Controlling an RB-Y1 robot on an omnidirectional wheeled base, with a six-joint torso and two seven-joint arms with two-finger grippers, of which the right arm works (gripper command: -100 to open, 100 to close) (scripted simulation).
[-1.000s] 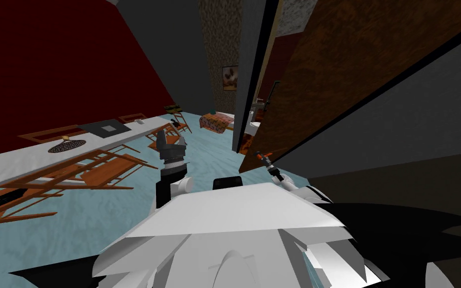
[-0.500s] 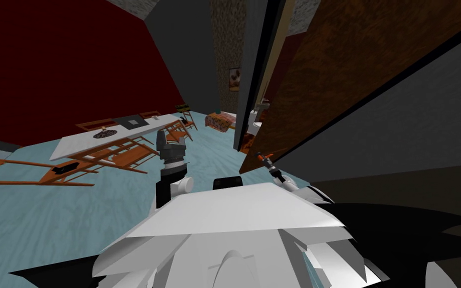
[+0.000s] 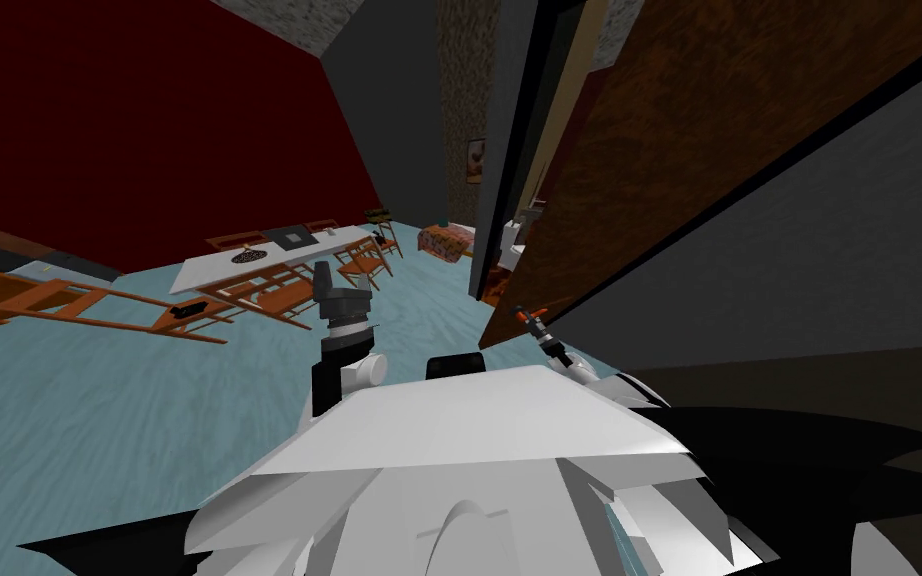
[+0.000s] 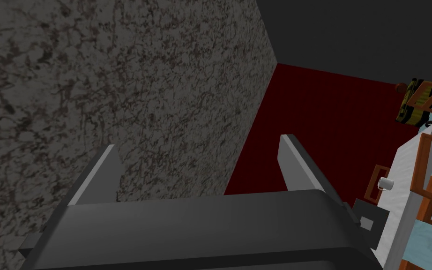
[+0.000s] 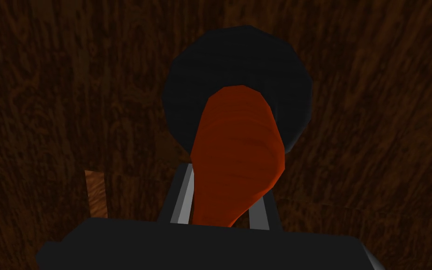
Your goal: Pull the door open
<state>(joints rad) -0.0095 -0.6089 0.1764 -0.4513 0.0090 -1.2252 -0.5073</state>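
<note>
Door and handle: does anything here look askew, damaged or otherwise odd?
Nothing stands out. The right end effector is shut on the orange handle of the brown door, which stands ajar. The left end effector is open, away from it. The slant is the camera's.

Dim, flat lighting, splayed edges, rolled

The door [image 3: 669, 150] is placed in the upper right of the frame, its handle [image 3: 527, 316] enclosed by the right hand [image 3: 537, 325] at centre. The surface [image 3: 209, 272] is set at centre left, chairs [image 3: 364, 262] beside it, the left hand [image 3: 341, 287] before them
</note>
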